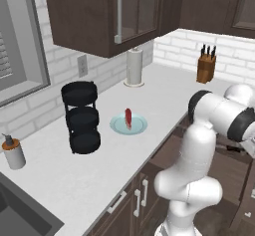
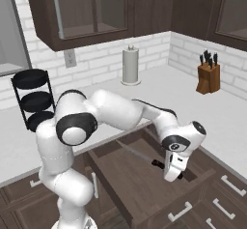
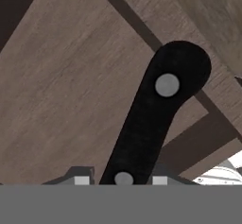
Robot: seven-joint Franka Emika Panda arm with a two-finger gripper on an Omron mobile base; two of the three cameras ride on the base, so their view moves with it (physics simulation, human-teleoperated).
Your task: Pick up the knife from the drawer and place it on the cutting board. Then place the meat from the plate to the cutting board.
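**Jaws closing in on the knife handle down in the drawer**

The drawer (image 2: 144, 175) stands pulled out below the surface (image 2: 183, 97), and the gripper (image 2: 172, 171) is reached down into it. The knife (image 2: 140, 154) lies on the drawer floor, its blade running away from the gripper toward the back of the drawer and its black handle right under the hand. In the hand view that handle (image 3: 156, 119) runs up between the two fingertips (image 3: 81, 180), which stand narrow on either side of it; whether they already press on it I cannot tell.

The main risk, as I judge it, is a poor hold: the handle sits at a slant across the jaws, so on closing it may twist or slide along the drawer floor, and the knife could then hang crooked or drop on the lift. A second risk is the long blade catching the drawer's front wall or the edge of the surface as it comes up.

The right base view gives the whole drawer, the arm bent down into it and the blade, none of which the left base view makes out clearly. The left base view instead shows the plate (image 1: 129, 125) on the surface beside the black rack (image 1: 81, 117), with the meat (image 1: 128, 117) lying on it. Both base views show the knife block (image 2: 208, 77) and the paper towel roll (image 2: 130, 64) against the wall. The hand view alone shows how the handle sits between the fingertips.
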